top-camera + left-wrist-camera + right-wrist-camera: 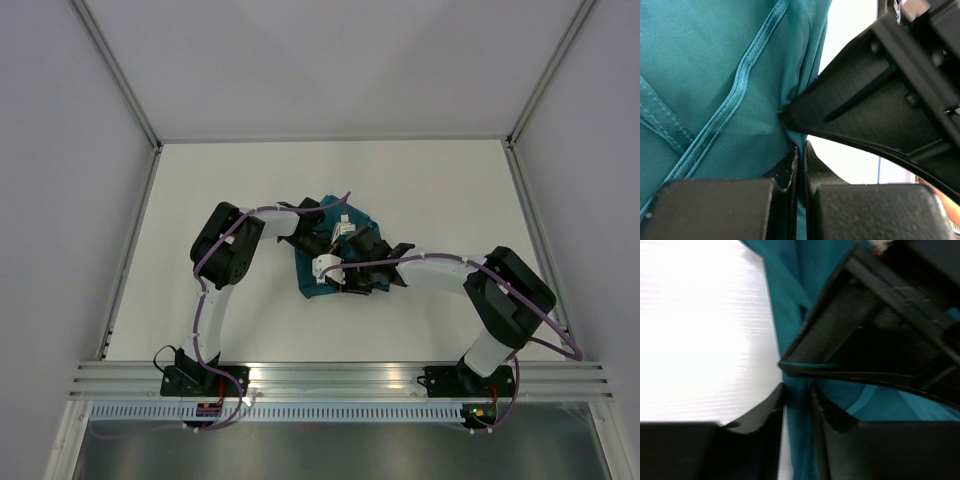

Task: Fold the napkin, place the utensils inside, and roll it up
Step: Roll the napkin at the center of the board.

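Left wrist: shiny teal napkin [715, 75] (hemmed, creased) between matte black left tool [799, 156]

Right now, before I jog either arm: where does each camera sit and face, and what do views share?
Top external: fixed above and behind the bases, looking down on the white table; left arm and right arm meet over the wrinkled teal cloth napkin.
Left wrist: looks along the left gripper, at the bottom, shut on a napkin fold.
Right wrist: looks along the right gripper, open with napkin cloth between its jaws; table at left.
Shared: each wrist view shows the napkin and the other gripper's black finger.
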Controlling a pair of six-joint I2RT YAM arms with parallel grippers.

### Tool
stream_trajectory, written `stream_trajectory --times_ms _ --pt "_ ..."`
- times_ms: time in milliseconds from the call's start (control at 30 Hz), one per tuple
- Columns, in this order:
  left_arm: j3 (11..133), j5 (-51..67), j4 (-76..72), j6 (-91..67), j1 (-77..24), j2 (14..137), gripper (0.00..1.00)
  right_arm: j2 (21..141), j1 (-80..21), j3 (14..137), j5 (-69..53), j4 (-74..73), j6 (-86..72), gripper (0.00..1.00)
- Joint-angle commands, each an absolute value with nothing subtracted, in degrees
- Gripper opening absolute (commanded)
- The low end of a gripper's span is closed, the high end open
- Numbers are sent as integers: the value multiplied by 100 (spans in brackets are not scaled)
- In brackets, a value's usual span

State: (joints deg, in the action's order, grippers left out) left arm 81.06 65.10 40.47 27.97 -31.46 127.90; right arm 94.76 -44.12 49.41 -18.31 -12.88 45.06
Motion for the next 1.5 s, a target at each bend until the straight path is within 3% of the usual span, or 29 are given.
stream_trajectory --times_ms 0,200,433,567,800,1000,1200,1467 --pt "8306 6750 4104 2892 -3120 12876 2 9676 -4421 5220 -2021 -1739 4614 29" --pt "8332 6741 4122 2874 -3094 12841 5 9896 -4298 5572 -2381 -2415 4632 17" --pt "8254 6785 3806 2471 -2866 12613 33 10239 -3947 6020 -3119 -3163 4693 14" --pt "8025 6750 3306 2093 -2725 12235 41 10520 -3815 6310 -3392 -3506 4772 13" --pt "7278 6136 1733 689 -2382 11375 42 11082 -3648 6960 -3911 -4454 5062 12" --pt "6566 4803 379 -201 -1908 10540 41 11724 -3437 7628 -4245 -5185 5273 12" --pt "5653 3430 -526 -386 -1767 9572 41 12322 -3278 8322 -4403 -5668 5309 12" --pt "5063 2681 -984 270 -1723 8554 41 12849 -3182 8824 -4438 -6020 5238 11"
